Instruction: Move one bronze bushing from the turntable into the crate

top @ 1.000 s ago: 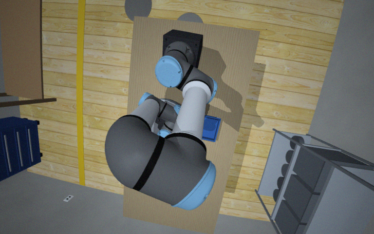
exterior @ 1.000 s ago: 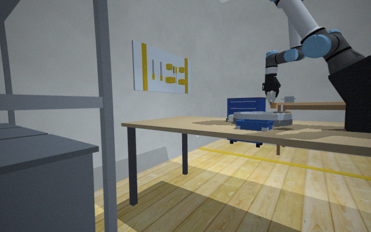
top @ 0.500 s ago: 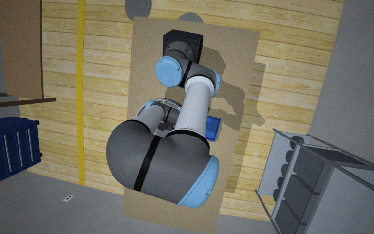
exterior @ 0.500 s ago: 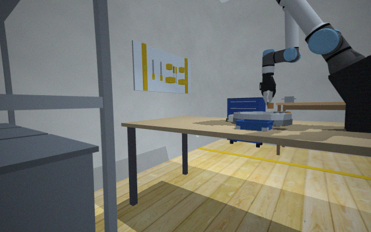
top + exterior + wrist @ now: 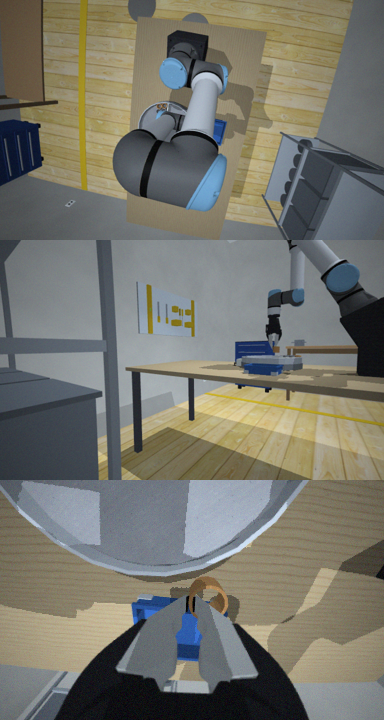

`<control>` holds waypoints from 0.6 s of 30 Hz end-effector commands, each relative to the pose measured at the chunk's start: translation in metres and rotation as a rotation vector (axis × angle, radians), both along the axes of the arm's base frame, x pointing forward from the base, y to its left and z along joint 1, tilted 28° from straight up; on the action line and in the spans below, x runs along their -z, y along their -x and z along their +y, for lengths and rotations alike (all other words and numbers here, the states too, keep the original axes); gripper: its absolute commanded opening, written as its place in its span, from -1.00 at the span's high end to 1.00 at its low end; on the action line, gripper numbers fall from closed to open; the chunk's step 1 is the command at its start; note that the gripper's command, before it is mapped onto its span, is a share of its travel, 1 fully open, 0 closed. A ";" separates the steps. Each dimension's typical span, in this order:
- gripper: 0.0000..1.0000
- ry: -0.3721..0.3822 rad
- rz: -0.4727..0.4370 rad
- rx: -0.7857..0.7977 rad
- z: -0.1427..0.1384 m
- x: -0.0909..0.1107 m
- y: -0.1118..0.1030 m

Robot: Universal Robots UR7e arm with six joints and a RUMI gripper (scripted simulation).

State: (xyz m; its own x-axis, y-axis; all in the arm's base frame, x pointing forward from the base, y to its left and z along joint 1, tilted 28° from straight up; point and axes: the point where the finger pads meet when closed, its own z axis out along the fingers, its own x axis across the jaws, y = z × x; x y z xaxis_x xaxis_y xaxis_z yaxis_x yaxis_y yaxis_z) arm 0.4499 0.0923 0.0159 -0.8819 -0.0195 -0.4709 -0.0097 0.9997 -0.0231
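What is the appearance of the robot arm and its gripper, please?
The arm has pale grey tubes, dark grey joints, light blue round caps and black bands. The gripper has a black body and grey, tapering fingers.
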 end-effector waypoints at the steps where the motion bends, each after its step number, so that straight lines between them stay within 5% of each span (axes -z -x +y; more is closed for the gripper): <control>1: 1.00 0.033 0.001 -0.047 0.023 -0.003 -0.008; 18: 1.00 0.099 0.003 -0.171 0.079 -0.008 -0.020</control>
State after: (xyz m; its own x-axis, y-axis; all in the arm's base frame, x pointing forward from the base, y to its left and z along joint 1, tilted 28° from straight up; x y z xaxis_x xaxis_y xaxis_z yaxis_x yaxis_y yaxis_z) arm 0.4631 0.1526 0.0213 -0.8707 -0.1691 -0.4619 -0.1410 0.9855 -0.0950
